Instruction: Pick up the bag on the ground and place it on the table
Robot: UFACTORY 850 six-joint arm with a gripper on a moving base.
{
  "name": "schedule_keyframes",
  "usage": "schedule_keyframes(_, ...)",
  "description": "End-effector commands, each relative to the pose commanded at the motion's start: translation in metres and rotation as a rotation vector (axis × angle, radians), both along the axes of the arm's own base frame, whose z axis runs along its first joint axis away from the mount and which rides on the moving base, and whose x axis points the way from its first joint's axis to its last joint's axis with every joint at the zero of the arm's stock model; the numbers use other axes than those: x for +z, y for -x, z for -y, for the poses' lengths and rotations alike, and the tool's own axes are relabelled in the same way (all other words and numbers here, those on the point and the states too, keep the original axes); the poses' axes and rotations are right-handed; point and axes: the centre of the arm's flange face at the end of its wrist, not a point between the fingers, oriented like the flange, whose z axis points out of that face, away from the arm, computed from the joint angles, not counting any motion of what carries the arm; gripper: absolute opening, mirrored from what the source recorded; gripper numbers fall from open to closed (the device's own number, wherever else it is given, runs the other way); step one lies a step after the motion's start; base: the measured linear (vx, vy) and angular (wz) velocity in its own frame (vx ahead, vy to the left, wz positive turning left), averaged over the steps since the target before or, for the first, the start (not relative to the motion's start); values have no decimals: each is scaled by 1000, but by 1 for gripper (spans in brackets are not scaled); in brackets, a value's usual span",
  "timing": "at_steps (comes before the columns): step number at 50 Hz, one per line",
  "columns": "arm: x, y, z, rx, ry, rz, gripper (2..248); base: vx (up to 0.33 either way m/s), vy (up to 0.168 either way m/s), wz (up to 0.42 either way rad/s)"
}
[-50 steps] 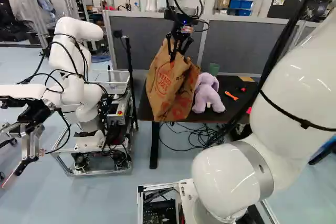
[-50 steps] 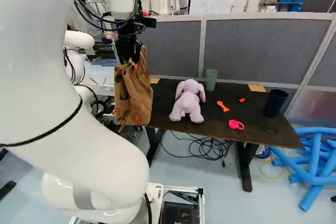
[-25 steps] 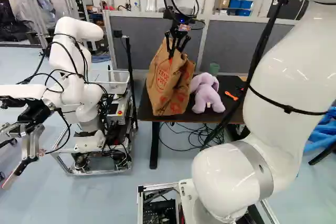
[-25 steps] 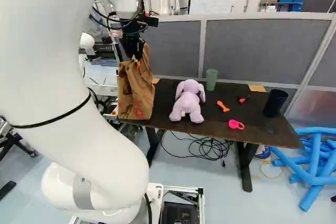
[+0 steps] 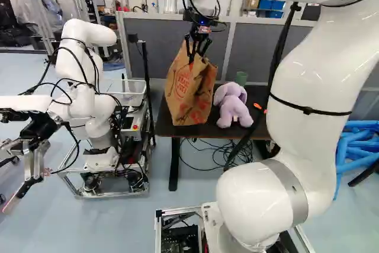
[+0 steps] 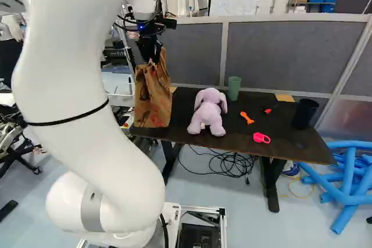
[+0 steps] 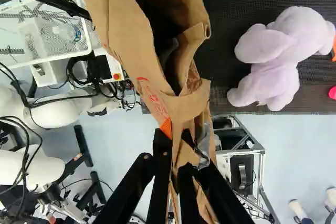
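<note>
Bag (image 5: 188, 93) hangs from the gripper (image 5: 191, 60) in the left base view, long axis near upright with a slight lean. It lies below the end effector, at the table's (image 5: 168, 131) left end, beside the plush (image 5: 233, 109).

The right base view sets it at that same end, the plush between it and the cup (image 6: 234, 88). Whether its base touches the top or hangs above it, I cannot tell.

In the wrist view the two fingers are closed on the bag's paper from both sides, and the bag runs ahead of them, mouth gaping, across the table's near edge. So the lowering goes down the bag's own length; I'd judge a little more reach inward comes first, lest the base catch that edge or the bag tip off once let go.
</note>
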Motion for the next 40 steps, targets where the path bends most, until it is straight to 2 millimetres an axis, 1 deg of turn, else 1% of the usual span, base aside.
schedule_keyframes(23, 0, -36, -3, 0, -2, 15, 21, 0, 0, 0)
schedule_keyframes(29, -6, -47, -5, -1, -2, 19, 21, 0, 0, 0)
schedule_keyframes(40, -21, -61, -9, 3, 0, 1, 21, 0, 0, 0)
